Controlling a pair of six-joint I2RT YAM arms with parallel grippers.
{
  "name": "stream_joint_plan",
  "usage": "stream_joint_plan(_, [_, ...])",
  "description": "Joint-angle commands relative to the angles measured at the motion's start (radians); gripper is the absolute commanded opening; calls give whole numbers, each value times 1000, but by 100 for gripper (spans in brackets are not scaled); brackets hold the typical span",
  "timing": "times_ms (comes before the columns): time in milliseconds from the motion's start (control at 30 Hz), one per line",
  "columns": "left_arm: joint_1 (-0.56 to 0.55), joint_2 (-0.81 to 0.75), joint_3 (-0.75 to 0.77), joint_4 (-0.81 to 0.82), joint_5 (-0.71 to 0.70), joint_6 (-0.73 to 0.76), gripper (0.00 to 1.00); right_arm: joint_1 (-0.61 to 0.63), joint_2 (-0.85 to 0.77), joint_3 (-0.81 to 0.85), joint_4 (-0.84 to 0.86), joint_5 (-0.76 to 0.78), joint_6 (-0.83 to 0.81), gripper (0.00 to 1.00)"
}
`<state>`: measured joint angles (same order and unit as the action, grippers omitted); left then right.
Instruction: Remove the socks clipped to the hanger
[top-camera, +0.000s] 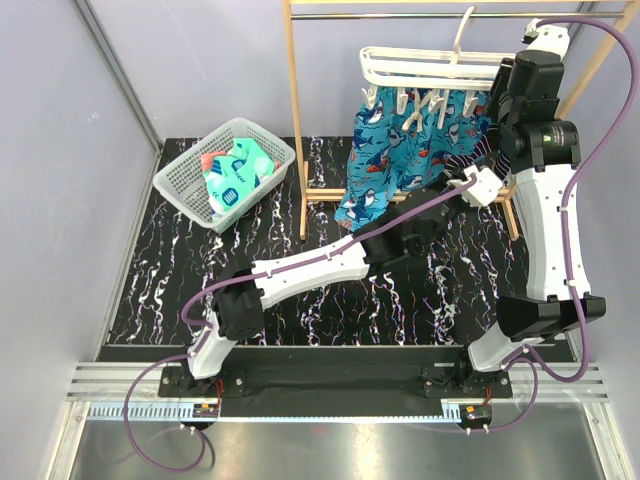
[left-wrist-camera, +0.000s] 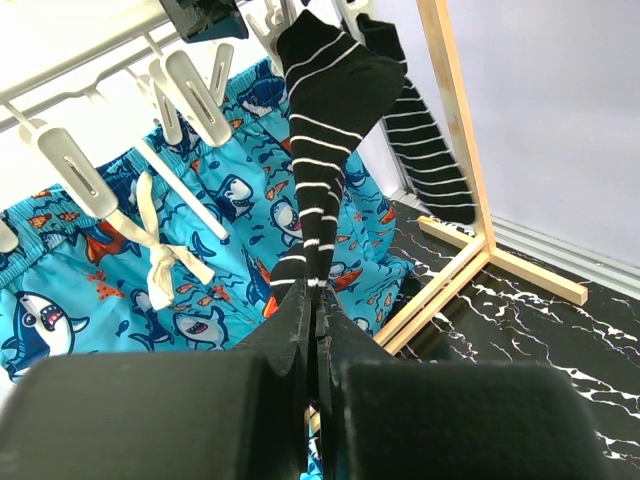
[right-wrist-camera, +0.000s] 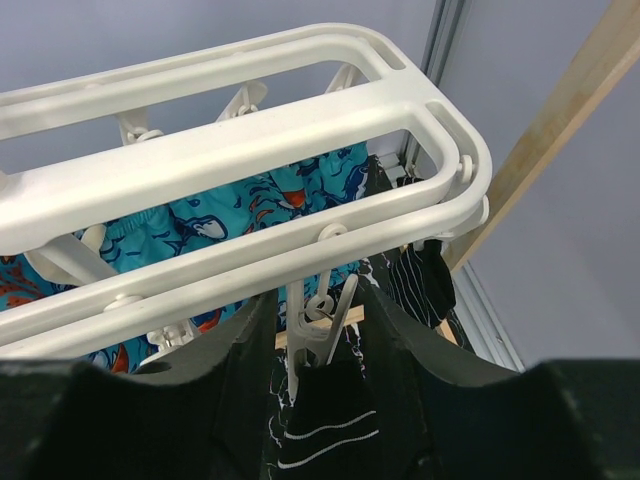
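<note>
The left gripper, jaws pressed together on the lower end of the black-and-white striped sock hanging from the white hanger, seems ready to pull once the right gripper, jaws half-spread astride the clip, squeezes it open.

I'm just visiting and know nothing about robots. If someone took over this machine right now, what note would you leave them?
Left gripper: shut on the lower end of a black-and-white striped sock that hangs clipped to the white hanger.
Right gripper: open, fingers either side of what looks like that sock's clip.
Nearby: a crumpled teal, white and coral cloth lies in the white mesh basket.
Left: free this sock, then the second striped sock beside it. Leave the shark-print cloth alone.
</note>
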<state>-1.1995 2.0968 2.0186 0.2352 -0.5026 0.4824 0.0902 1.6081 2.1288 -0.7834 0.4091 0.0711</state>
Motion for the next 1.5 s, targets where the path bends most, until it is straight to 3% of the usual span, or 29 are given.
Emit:
stream_joint_plan(0, [-12,-34,0,72,-19,12,0,11,3,28,35,31,-17,46])
stream_joint_plan(100, [-14,-34,0,73,-20,13,0,13,4,28,50,39,-22,44])
stream_joint_plan(200, [-15,-34,0,75,-19,13,0,14,6,30,56,48,-24,35])
stream_joint_plan(333, [-15,-34,0,76,-20,13,0,14,-10,11,76,43,-24,8])
stream_joint_plan(400, [-15,-34,-1,78,-20,15,0,14,-16,5,76,40,-24,1])
stream_joint_plan(667, [-17,-40,-17,81,-24,8,0,14,-24,-7,76,27,-10,0])
stream_joint_plan(733, [-17,-44,-26,85,-24,4,0,14,-24,-7,70,16,-8,6])
stream_joint_plan(800, [-17,-46,-26,84,-25,5,0,14,-25,-12,65,4,-4,28])
stream_joint_plan(900, [-17,-46,-21,84,-25,4,0,14,-37,-27,65,-27,-2,44])
stream_joint_plan(1233, [-18,-47,-17,82,-22,2,0,14,-30,-24,65,-21,-28,57])
stream_joint_plan(1467, [-18,-49,-18,82,-24,8,0,13,-2,19,76,0,-31,56])
